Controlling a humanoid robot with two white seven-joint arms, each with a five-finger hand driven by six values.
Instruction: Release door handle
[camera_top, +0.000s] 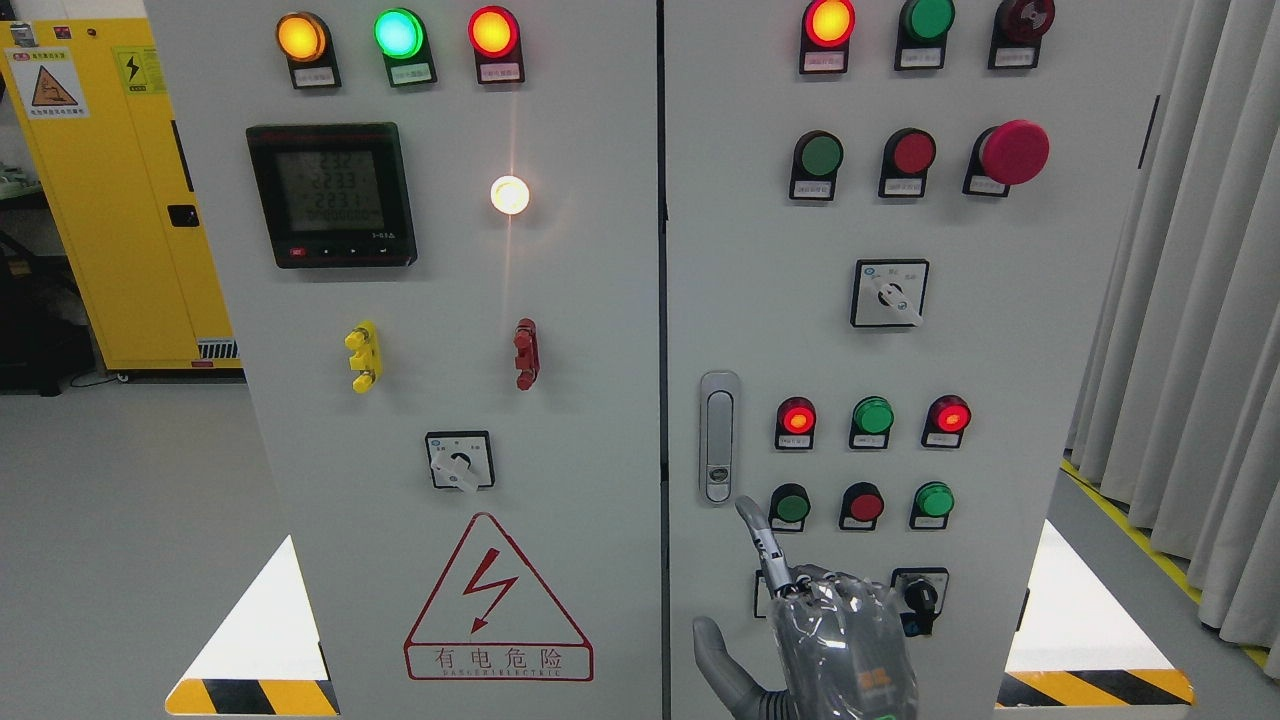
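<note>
The grey door handle (718, 437) sits flush and upright in its recess at the left edge of the right cabinet door (1000, 360). My right hand (728, 572) comes up from the bottom edge, just below and right of the handle. Its index finger (764, 545) points up, with the tip close under the handle's lower end and apart from it. The thumb (712, 655) sticks out to the left and the other fingers are folded. The hand holds nothing. My left hand is out of view.
Both doors of the grey cabinet are closed, with the seam (661, 300) between them. Lit lamps, push buttons (866, 505), a red emergency button (1012, 152), rotary switches (888, 292) and a meter (331, 195) cover the doors. A yellow cabinet (120, 200) stands at the left, curtains (1200, 300) at the right.
</note>
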